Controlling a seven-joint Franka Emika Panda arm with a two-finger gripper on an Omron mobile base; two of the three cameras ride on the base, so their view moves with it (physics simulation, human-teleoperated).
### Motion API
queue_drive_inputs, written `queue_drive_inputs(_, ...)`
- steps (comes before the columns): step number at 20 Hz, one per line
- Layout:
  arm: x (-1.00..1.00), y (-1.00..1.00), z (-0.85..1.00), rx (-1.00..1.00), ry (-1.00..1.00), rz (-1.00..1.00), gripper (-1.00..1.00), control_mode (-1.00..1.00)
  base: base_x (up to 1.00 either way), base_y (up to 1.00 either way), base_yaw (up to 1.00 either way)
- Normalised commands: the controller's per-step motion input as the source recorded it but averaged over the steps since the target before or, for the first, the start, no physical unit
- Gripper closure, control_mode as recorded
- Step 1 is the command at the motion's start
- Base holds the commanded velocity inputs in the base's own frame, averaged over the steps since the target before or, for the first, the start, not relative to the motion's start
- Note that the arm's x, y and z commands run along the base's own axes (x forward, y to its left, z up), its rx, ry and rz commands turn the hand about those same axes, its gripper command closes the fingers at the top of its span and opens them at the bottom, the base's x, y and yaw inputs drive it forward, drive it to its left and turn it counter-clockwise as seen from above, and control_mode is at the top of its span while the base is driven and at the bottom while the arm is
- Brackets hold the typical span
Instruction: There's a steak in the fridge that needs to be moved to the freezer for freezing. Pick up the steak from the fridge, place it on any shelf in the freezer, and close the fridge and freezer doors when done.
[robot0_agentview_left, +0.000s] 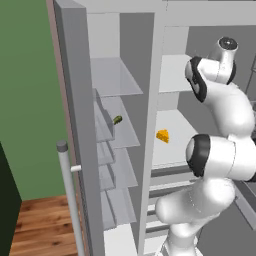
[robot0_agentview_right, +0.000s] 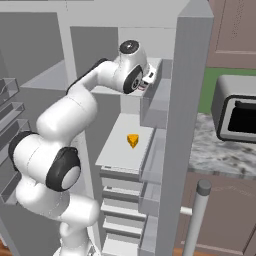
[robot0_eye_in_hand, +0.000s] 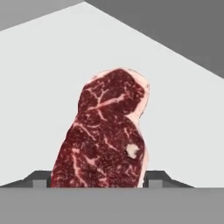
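No readable text, label, brand, number or sign anywhere; all surfaces plain

White shelf around steak lies bare.

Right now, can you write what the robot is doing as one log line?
stage: grabbing steak | gripper: closed on steak | place: white fridge shelf | cheese: shelf below | doors: open

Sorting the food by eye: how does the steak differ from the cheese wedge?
The steak is dark red with pale marbling; the cheese wedge is plain yellow. The steak is a flat, irregular slab; the cheese wedge is a small, chunky triangle. The steak lies between the pincer's fingertips; the cheese wedge sits alone, untouched. Both rest on white fridge shelves.
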Motion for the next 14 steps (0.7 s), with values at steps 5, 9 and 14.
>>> queue_drive_inputs(5,-1.0,0.17,-0.04,-0.01,-0.27,0.0,1.0,-1.0,0.0,0.0,0.0)
queue_drive_inputs(9,-1.0,0.07,0.67,-0.08,-0.06,0.0,1.0,-1.0,0.0,0.0,0.0)
queue_drive_inputs(14,-1.0,0.02,0.77,-0.13,0.05,0.02,1.0,-1.0,0.0,0.0,0.0)
